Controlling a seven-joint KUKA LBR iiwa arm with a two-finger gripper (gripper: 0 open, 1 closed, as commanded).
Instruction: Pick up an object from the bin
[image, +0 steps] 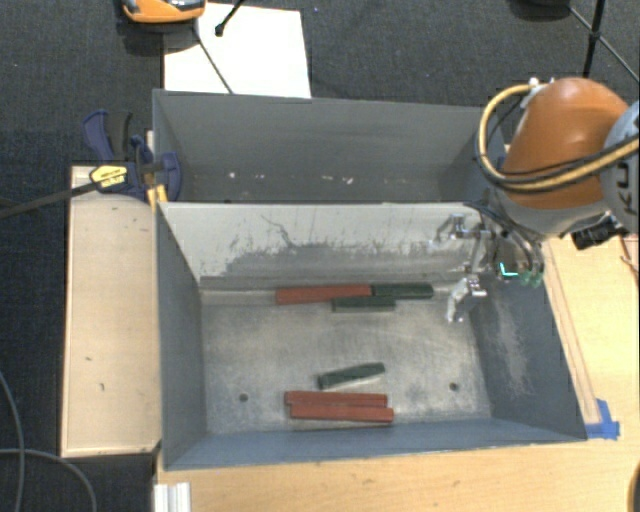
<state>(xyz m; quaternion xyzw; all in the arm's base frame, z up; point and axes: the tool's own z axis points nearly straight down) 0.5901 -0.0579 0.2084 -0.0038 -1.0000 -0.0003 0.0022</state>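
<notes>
Along the foot of the back wall of the bin (185, 340), a long red-brown bar (322, 295) is seen lying flat. Near the front edge, two more red-brown blocks are laid side by side, roughly parallel to it. Just behind those blocks a short dark green stick (351, 376) is set slightly askew; whether it touches them cannot be told. A dark green bar (402, 292) is butted against the right end of the back-wall bar. Towards the back right corner the gripper (462, 265) is held just right of that green bar's end, its fingers (455, 232) spread wide with nothing between them. The step is judged to be the approach, with nothing grasped yet. The green bar is the nearest candidate. The fingers must next be set astride its narrow width, lowered and closed.
</notes>
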